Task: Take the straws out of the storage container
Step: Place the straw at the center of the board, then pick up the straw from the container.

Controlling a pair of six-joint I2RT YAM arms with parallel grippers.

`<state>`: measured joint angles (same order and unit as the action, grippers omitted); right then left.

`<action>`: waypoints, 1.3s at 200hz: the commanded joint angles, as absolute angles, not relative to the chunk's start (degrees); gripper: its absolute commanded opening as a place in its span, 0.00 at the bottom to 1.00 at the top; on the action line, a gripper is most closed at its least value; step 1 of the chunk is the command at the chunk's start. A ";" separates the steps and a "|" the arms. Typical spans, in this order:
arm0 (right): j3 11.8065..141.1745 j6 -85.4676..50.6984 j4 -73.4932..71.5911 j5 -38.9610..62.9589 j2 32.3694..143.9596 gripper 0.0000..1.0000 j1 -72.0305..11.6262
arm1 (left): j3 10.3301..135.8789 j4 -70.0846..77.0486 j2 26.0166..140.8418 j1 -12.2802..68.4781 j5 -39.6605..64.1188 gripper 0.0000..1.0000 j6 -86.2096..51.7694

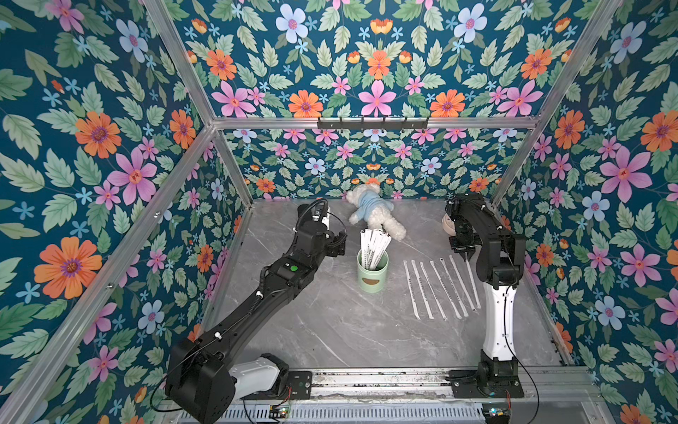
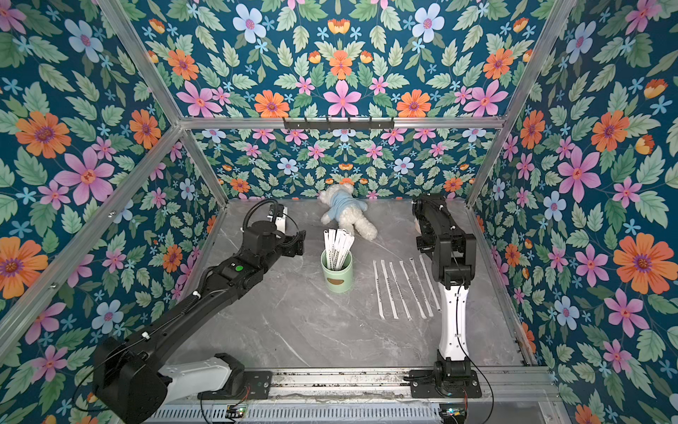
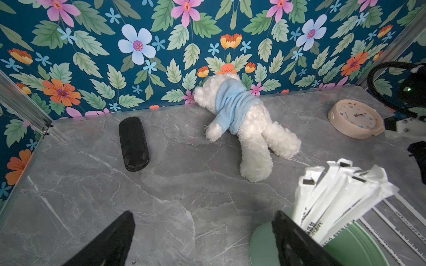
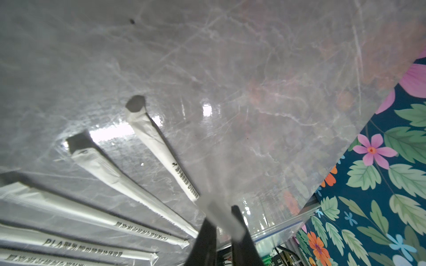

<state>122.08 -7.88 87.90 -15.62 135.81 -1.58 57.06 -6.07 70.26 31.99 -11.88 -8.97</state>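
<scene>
straws (image 1: 373,247) stand bunched in the cup (image 1: 372,279), others lie in a row on the table (image 1: 330,330) — left claw (image 3: 204,215) spread beside the cup, right claw (image 4: 221,214) around one straw's end, grip unclear.

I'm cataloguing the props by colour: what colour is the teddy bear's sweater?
Light blue; the sweater shows best in the left wrist view.

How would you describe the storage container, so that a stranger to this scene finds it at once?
On the grey marble table, look near the middle, just in front of the white teddy bear lying by the back wall. The storage container is the small mint-green cup with a brown oval mark. It alone stands upright, with white straws sticking out of it.
</scene>
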 commanded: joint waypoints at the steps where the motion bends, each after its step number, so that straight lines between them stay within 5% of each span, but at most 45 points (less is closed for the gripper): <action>1: 122.37 -8.18 88.68 -15.39 135.07 0.19 -1.58 | 57.39 -5.27 69.71 31.96 -12.30 0.95 -8.50; 51: 122.24 -9.37 87.16 -14.06 133.91 0.20 -1.67 | 57.12 -5.12 69.56 31.99 -12.99 0.96 -8.17; 90: 116.79 -10.02 80.92 -4.02 120.78 0.20 -4.51 | 57.21 -5.10 69.85 31.91 -12.83 0.96 -8.19; 167: 94.22 -23.27 52.84 3.05 89.27 0.29 -30.31 | 56.37 -4.05 69.58 31.95 -13.01 0.95 -8.57; 210: 95.51 -23.64 46.08 0.95 93.46 0.32 -42.99 | 55.56 -3.13 68.82 31.96 -13.93 0.95 -8.79; 260: 101.92 -24.94 45.27 1.73 104.83 0.31 -44.78 | 54.38 -2.24 67.51 31.98 -16.87 0.95 -8.88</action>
<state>99.50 -23.59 46.92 1.74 101.93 -44.47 54.78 -4.38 68.20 31.97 -14.46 -8.73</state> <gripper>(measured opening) 0.315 0.949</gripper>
